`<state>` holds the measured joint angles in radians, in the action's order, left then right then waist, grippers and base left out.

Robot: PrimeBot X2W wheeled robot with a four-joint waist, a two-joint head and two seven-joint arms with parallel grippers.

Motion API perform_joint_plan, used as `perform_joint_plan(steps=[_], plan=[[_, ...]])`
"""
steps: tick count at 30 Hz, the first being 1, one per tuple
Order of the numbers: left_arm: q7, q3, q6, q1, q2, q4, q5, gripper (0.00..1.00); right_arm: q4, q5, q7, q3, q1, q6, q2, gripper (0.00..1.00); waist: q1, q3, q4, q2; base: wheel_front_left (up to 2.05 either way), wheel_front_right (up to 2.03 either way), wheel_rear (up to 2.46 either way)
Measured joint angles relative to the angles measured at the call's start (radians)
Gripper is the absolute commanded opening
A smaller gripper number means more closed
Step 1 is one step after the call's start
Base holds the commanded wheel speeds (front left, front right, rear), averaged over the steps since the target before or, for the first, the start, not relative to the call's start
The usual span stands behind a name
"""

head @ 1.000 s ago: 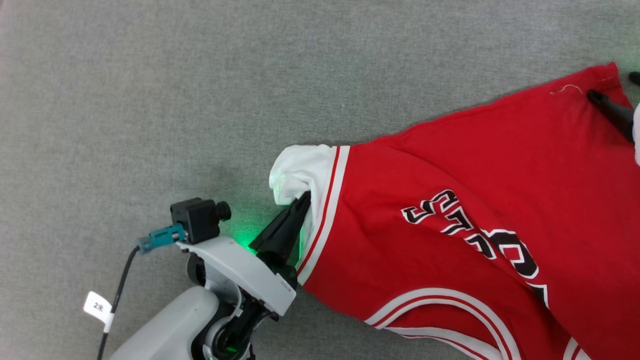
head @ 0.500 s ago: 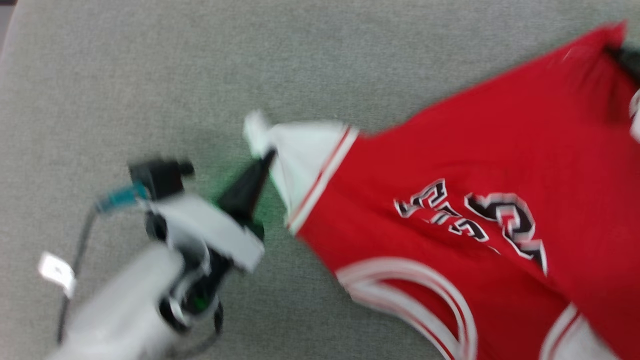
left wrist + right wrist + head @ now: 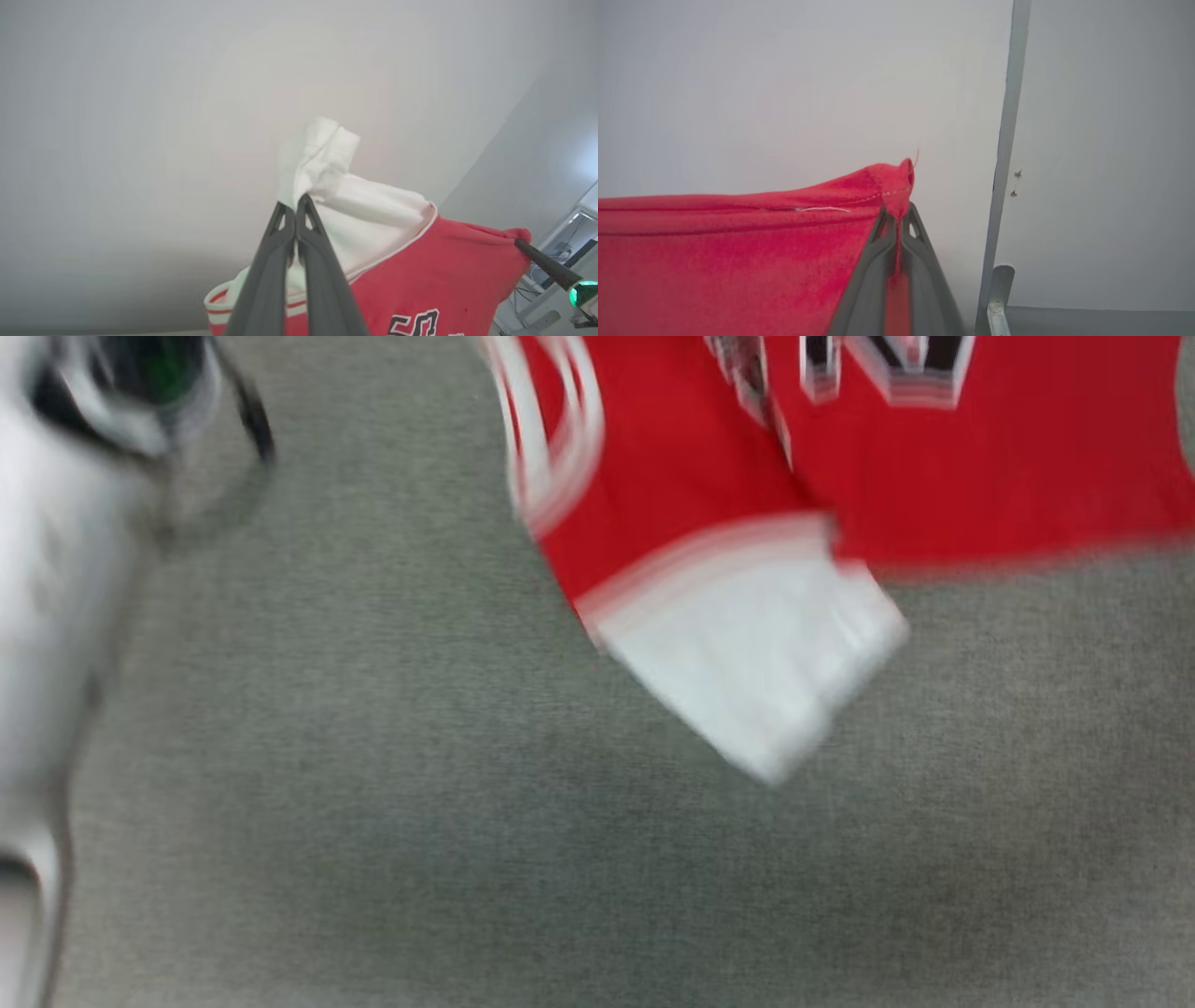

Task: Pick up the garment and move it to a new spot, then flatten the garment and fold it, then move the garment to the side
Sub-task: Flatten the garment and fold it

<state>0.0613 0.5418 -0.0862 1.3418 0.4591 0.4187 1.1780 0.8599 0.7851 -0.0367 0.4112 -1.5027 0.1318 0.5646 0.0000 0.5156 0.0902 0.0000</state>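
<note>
L claw (image 3: 296,205) grips garment (image 3: 434,275) by white corner, R claw (image 3: 898,213) by red corner, clear of table (image 3: 373,821). Pick-up looks done; re-laying, flattening, fold & side move all remain.

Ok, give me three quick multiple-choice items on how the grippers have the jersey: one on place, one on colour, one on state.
1. Which part of the garment does the left gripper hold?
A. a bunched white corner
B. the chest lettering
C. a striped armhole

2. What colour is the fabric in the right gripper?
A. white
B. red
C. black

3. How do the right gripper's jaws stand?
A. wide open
B. shut on nothing
C. shut on the garment

Answers:
1 A, white fabric bunches at its tips in the left wrist view.
2 B, a red hem corner sits there in the right wrist view.
3 C, the jaws meet with a red strip pinched between.
</note>
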Motion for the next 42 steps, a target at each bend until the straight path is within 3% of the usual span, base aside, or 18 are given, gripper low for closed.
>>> perform_joint_plan(steps=[5,8,9,15,16,20,26,28,32,36,42], plan=[[0.088,-0.025,0.027,0.261,-0.046,0.177,-0.066,0.0,0.1,-0.045,0.09,-0.051,-0.162,0.0,-0.054,0.0,0.0,0.024,-0.029,0.0,0.0,0.0,0.0],[0.13,-0.036,0.045,0.33,-0.058,0.223,-0.083,0.0,0.128,-0.057,0.135,-0.069,-0.207,0.001,-0.064,0.0,0.0,0.027,-0.037,0.0,0.0,0.0,0.0],[0.159,-0.06,0.072,0.382,-0.077,0.261,-0.084,0.0,0.151,-0.065,0.176,-0.083,-0.239,0.001,-0.071,0.0,0.0,0.024,-0.04,0.0,0.0,0.0,0.0],[0.174,-0.058,0.142,0.377,-0.111,0.353,-0.075,0.0,0.186,-0.048,0.182,-0.069,-0.229,0.001,-0.082,0.0,0.0,0.008,-0.036,0.0,0.0,0.0,0.0],[0.173,-0.055,0.167,0.319,-0.128,0.382,-0.053,0.0,0.176,-0.031,0.173,-0.042,-0.176,0.001,-0.081,0.0,0.0,0.004,-0.033,0.0,0.0,0.0,0.0],[0.177,-0.052,0.194,0.212,-0.147,0.399,-0.021,0.0,0.137,0.007,0.155,0.002,-0.073,0.001,-0.07,0.0,0.0,0.001,-0.033,0.0,0.0,0.0,0.0],[0.194,-0.047,0.211,-0.063,-0.163,0.338,0.026,0.0,-0.012,0.126,0.123,0.077,0.146,0.0,-0.007,0.0,0.0,-0.007,-0.036,0.0,0.0,0.0,0.0],[0.199,-0.052,0.214,-0.212,-0.158,0.252,0.044,0.0,-0.109,0.181,0.115,0.111,0.267,0.0,0.044,0.0,0.0,-0.022,-0.036,0.0,0.0,0.0,0.0],[0.199,-0.044,0.214,-0.354,-0.145,0.138,0.04,0.0,-0.211,0.233,0.114,0.129,0.381,0.0,0.099,0.0,0.0,-0.042,-0.036,0.0,0.0,0.0,0.0],[0.2,-0.116,0.214,-0.55,-0.138,-0.008,0.056,0.0,-0.345,0.298,0.105,0.143,0.54,0.0,0.164,0.0,0.0,-0.073,-0.036,0.0,0.0,0.0,0.0],[0.2,-0.106,0.165,-0.821,-0.113,-0.206,0.052,0.0,-0.505,0.361,0.093,0.138,0.788,0.0,0.253,0.0,0.0,-0.131,-0.036,0.0,0.0,0.0,0.0]])
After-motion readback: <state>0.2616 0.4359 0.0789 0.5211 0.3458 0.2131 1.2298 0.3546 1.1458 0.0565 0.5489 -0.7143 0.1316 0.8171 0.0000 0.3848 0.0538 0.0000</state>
